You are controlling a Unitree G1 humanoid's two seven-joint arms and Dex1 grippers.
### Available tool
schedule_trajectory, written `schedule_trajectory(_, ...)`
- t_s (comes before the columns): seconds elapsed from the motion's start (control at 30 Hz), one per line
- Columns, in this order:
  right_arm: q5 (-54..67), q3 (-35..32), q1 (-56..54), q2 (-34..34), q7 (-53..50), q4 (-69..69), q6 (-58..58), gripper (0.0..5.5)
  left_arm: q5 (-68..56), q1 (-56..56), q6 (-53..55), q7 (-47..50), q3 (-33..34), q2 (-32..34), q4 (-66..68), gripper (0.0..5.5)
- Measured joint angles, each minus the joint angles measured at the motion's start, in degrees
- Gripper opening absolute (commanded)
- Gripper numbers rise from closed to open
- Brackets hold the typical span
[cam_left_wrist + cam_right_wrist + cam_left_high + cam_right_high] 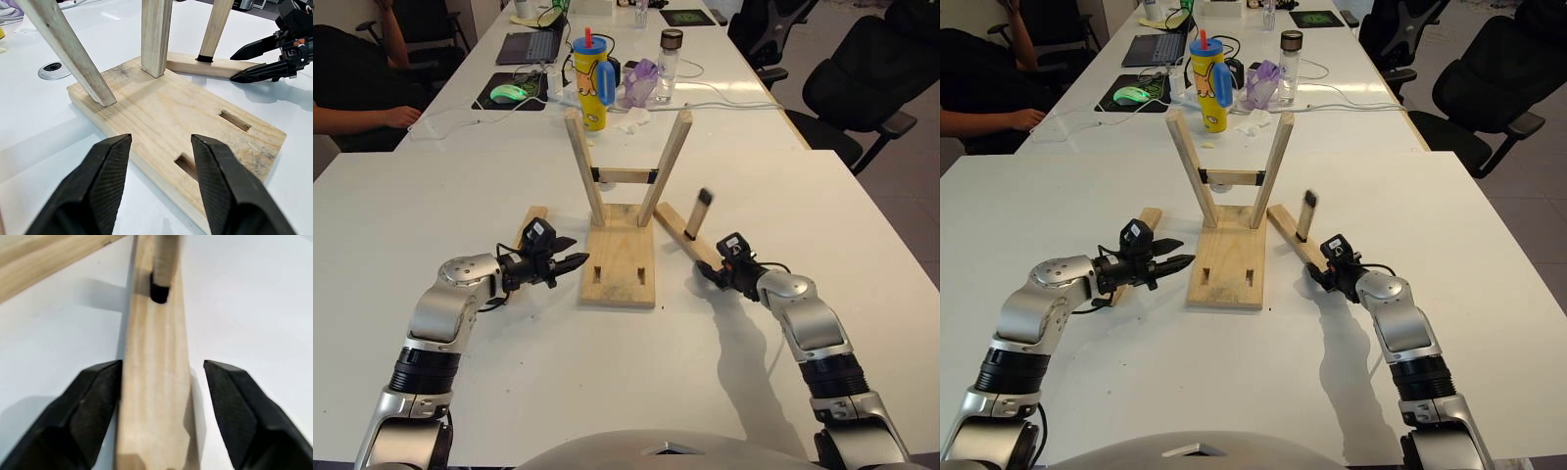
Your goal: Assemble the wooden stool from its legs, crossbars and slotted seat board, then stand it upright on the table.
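Observation:
The slotted seat board [625,262] lies flat on the white table. Two legs [584,166] rise from its far end in a V, joined by a crossbar [625,176]. A third leg [681,235] lies on the table right of the board, with a short bar [699,213] sticking up from it. Another wooden piece [530,225] lies to the left. My left gripper [576,261] is open, its tips just short of the board's left edge [171,112]. My right gripper [161,406] is open and straddles the near end of the lying leg [154,372] without touching it.
Behind the stool parts stand a yellow cup [592,83], a clear bottle [669,64], a laptop [530,44] and a green mouse on a pad [512,93]. A person's arm [362,117] rests at the far left. Office chairs [862,78] stand right of the table.

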Motion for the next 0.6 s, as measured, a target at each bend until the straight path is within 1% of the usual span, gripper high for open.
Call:
schedule_trajectory(0.03,0.57,0.21,-0.64,-0.08,0.91,0.63,0.49,2.82,0.01,-0.09,-0.21,-0.01,-0.08,0.01,0.3,2.26)
schedule_trajectory(0.2,2.08,0.64,-1.42,-0.28,3.5,2.18,1.2,2.13,0.04,-1.17,-0.94,-0.53,-0.59,0.52,1.11,2.26)
schedule_trajectory(0.33,3.35,-0.31,-0.82,0.22,3.3,3.02,-0.32,2.07,-0.41,-2.63,-1.29,-1.27,-0.65,0.72,1.4,2.26)
schedule_trajectory(0.4,3.68,-1.15,0.07,1.25,1.88,3.32,-2.99,2.07,-4.47,-3.4,0.69,-1.85,0.9,-0.49,1.21,2.26)
schedule_trajectory(0.5,4.65,-4.13,1.37,3.23,-0.74,3.23,-5.12,2.07,-11.33,-5.75,4.4,-2.54,4.11,-2.43,-0.05,2.26)
schedule_trajectory(0.57,7.89,-9.7,1.86,3.83,-2.34,1.02,-6.96,2.07,-16.52,-7.8,7.36,-2.87,7.19,-2.58,-0.95,2.26)
schedule_trajectory(0.6,8.69,-11.78,1.35,3.66,-2.57,-0.7,-7.84,2.07,-17.96,-8.48,8.29,-2.84,8.23,-2.63,-1.06,2.45)
